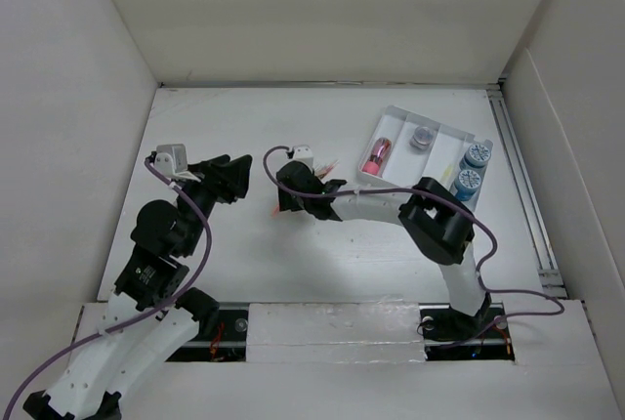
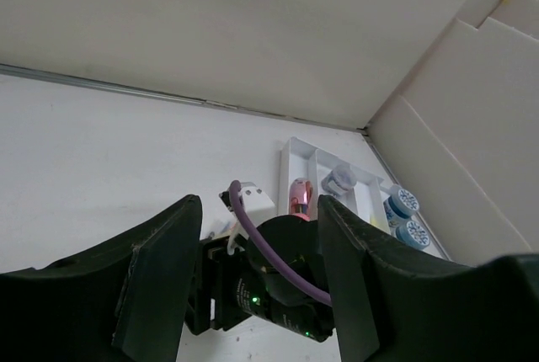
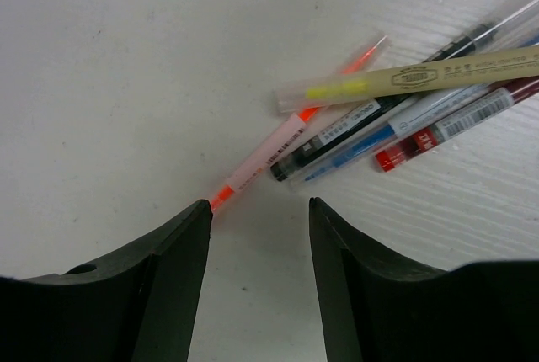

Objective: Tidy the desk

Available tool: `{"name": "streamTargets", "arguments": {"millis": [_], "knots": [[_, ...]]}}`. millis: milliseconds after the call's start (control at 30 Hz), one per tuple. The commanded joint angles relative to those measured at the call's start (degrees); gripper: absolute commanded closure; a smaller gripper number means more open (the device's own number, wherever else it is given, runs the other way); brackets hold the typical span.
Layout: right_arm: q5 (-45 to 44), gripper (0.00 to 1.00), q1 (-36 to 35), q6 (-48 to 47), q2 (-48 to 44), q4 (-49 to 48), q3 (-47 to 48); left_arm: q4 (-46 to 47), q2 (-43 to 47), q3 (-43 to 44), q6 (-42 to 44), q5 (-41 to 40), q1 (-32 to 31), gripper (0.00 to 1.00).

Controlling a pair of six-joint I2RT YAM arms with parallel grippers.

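The desk (image 1: 254,117) is a white tabletop with white walls. Several pens lie in a loose pile on it: an orange pen (image 3: 278,139), a black pen (image 3: 354,126), a blue pen (image 3: 370,139), a red pen (image 3: 455,122) and a beige marker (image 3: 421,80) across them. My right gripper (image 3: 259,206) is open and empty, low over the desk, its tips just short of the orange pen's end. It shows in the top view (image 1: 293,195) at mid desk. My left gripper (image 1: 242,166) is open and empty, to the left of the right one, and faces it (image 2: 259,202).
A white compartmented tray (image 1: 391,117) lies at the back right. It holds a pink item (image 1: 377,156), a grey round piece (image 1: 422,137) and two blue-lidded jars (image 1: 476,155). A rail (image 1: 518,176) runs along the right wall. The right arm's wrist (image 2: 278,286) fills the space before my left gripper.
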State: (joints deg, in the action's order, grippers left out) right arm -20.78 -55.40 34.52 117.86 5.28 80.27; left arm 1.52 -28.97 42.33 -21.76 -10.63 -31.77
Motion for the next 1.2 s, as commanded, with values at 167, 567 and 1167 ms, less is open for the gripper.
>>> {"name": "streamTargets", "arguments": {"millis": [167,567,1167], "knots": [[-1.64,0.49,-3.58,3.35,1.84,3.33,4.01,3.58,1.37,-0.66,0.75,1.58,-0.14,0.46],[-1.64,0.6,-4.11,5.2,3.51,4.04,5.69,3.75,0.84,-0.75,0.49,2.54,-0.14,0.45],[-3.57,0.51,-4.11,5.29,8.52,5.27,11.13,4.11,1.11,-0.93,0.58,3.16,-0.14,0.45]]}}
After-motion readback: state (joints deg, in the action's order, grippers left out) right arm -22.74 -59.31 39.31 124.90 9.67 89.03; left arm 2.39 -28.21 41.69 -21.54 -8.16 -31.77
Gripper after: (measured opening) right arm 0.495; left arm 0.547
